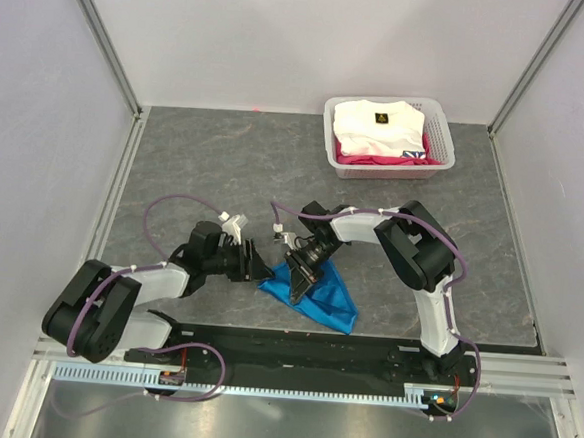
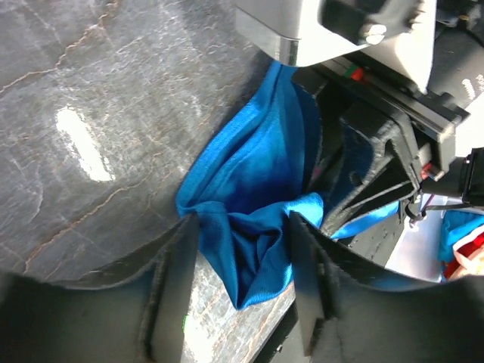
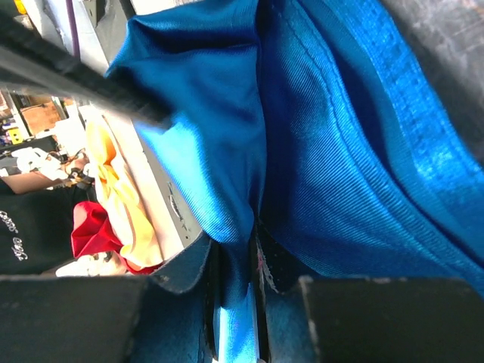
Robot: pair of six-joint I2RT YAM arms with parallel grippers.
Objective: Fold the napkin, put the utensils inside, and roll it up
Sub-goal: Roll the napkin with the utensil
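While the right gripper (image 3: 234, 265) clamps a fold of the napkin (image 3: 340, 151) in the narrow slot between its jaws, the left gripper (image 2: 240, 234) stands about half open around a bunched corner of the same blue cloth. That bunch touches both left fingers (image 2: 178, 287), but I cannot tell whether they squeeze it. From above, the two grippers meet nose to nose over the napkin's left end, crowding each other there. The rest of the cloth lies crumpled on the grey table (image 1: 206, 163) near the arm bases. Well apart, at the far right, a white basket (image 1: 386, 171) holds folded white and pink clothes (image 1: 379, 125).
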